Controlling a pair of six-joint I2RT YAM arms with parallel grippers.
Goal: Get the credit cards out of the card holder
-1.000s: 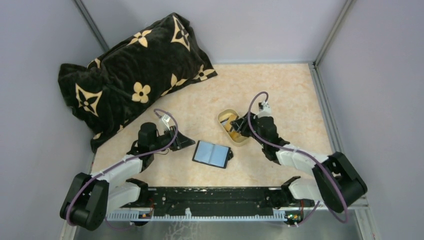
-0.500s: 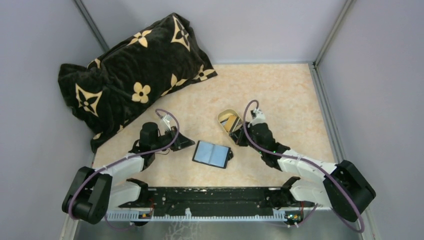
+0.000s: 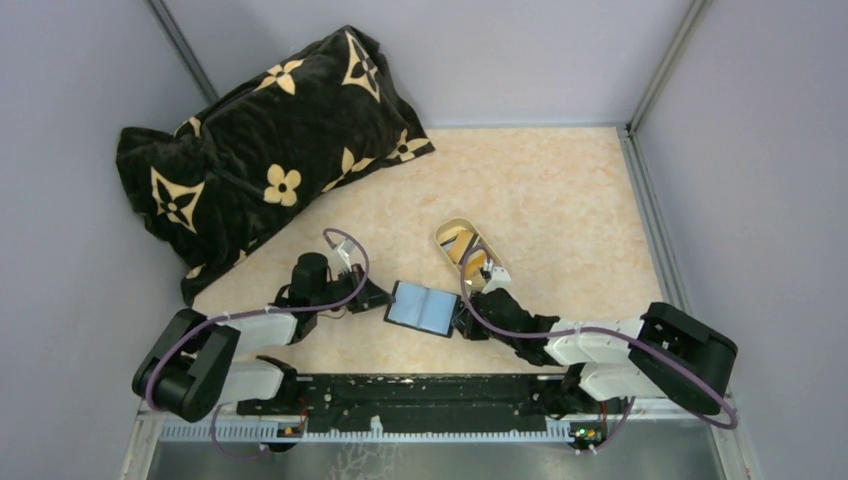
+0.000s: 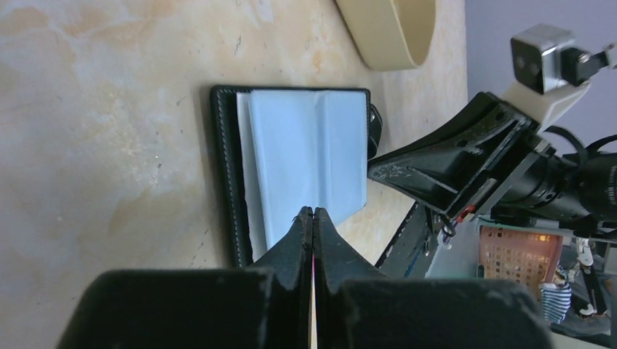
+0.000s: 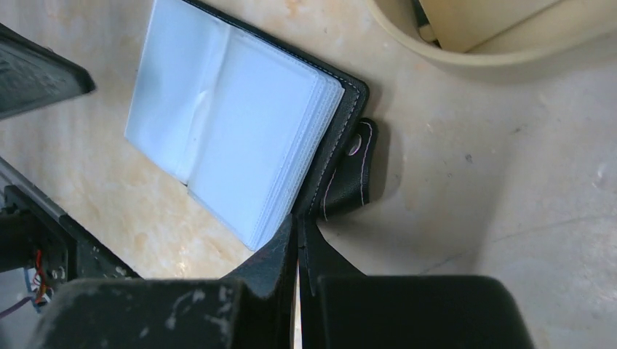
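The card holder [image 3: 425,308] lies open and flat on the table [image 3: 560,200], between your two arms and just on the near side of the gold-rimmed tray [image 3: 441,238], where an orange-yellow card [image 3: 458,243] already shows. You cannot tell whether any credit cards sit in the clear sleeves [image 5: 218,123]; the pockets look pale and blank. Your left gripper [image 4: 313,212] has its jaws pressed together with nothing visible between them, tips at the edge of the sleeves. Your right gripper [image 5: 297,224] is likewise pinched together on nothing, its tip beside the black cover's rim and the snap tab [image 5: 354,171]. To do this step well, I judge you should pin the black cover with one closed tip and work the other along a sleeve mouth, parting the jaws only once a card edge stands proud; pushing on the loose sleeves alone would likely slide the whole holder. The top view gives you the layout and the tray's contents. Both wrist views show the stacked sleeve edges and the tab. The left wrist view shows your right gripper lying low at the holder's opposite edge.
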